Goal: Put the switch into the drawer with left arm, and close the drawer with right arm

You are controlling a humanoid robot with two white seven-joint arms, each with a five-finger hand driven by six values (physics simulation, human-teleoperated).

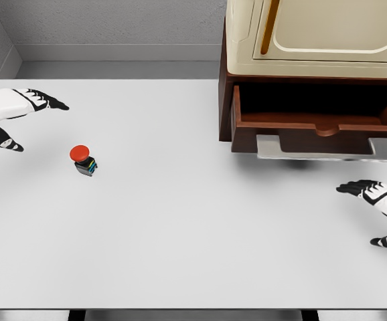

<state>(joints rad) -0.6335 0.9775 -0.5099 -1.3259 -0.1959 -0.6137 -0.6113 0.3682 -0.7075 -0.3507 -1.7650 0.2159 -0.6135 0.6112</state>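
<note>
The push-button switch (84, 160), red cap over a dark boxy base, stands on the white table (180, 234) left of centre; it looks small, rigid and light, best pinched across the base's flat sides. The left hand (16, 114), at upper left, hovers near it with fingers spread, empty. The right hand (381, 210), lower right, is likewise splayed below the open drawer (317, 124).

1. My left hand (13, 117) enters at the left edge; its arm is cut off there.
2. My right hand (381, 210) is clipped by the right edge, palm partly lost.
3. The cabinet (314, 33) runs past the top and right edges.
4. The drawer (317, 124) interior is too dark to read.
</note>
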